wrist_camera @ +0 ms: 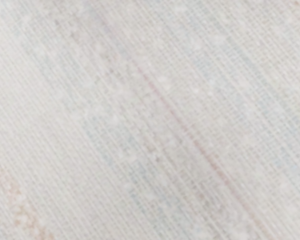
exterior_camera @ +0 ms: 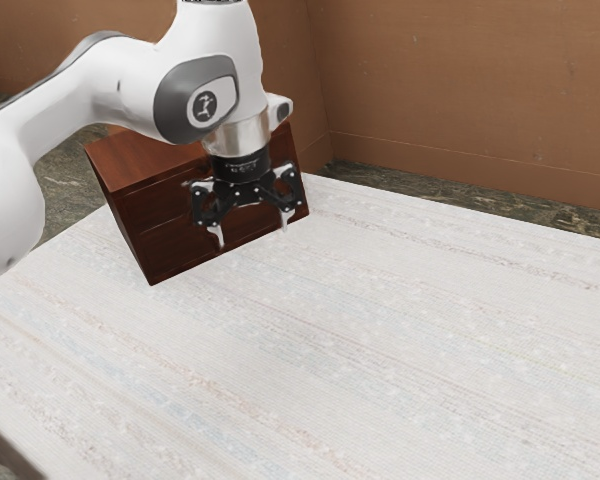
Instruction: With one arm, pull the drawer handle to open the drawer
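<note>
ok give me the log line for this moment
hand: open, empty | position: above table, in front of drawer cabinet | grip: none yet

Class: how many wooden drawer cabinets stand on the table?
1. The drawer cabinet stands on the table near its far edge, behind the open gripper, which hides part of its front.

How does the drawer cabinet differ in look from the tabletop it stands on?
The drawer cabinet is dark reddish-brown; the tabletop is pale and whitish. The drawer cabinet is a compact box rising from the surface; the tabletop is a broad flat sheet with fine streaks. Both are flat-faced and straight-edged.
</note>
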`<state>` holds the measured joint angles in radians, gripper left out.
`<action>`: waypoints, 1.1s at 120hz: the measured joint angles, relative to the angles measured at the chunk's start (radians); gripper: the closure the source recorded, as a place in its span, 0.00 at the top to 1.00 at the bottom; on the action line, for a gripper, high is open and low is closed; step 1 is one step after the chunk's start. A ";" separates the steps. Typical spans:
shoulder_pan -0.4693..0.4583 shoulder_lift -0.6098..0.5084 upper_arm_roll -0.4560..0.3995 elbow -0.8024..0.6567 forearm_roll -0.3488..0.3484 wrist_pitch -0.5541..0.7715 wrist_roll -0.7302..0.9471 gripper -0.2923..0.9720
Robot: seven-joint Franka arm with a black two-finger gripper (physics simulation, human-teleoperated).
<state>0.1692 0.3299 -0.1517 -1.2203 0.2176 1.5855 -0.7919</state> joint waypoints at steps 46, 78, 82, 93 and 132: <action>0.110 0.090 -0.013 0.057 0.114 0.251 0.562 0.77; 0.137 0.122 -0.011 0.057 0.119 0.360 0.849 0.77; 0.144 0.142 -0.014 0.076 0.119 0.370 0.880 0.77; 0.150 0.182 -0.018 0.115 0.120 0.392 0.956 0.77; 0.204 0.194 -0.012 0.114 0.116 0.422 1.151 0.77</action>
<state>0.3733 0.5241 -0.1635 -1.1067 0.3339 2.0079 0.3591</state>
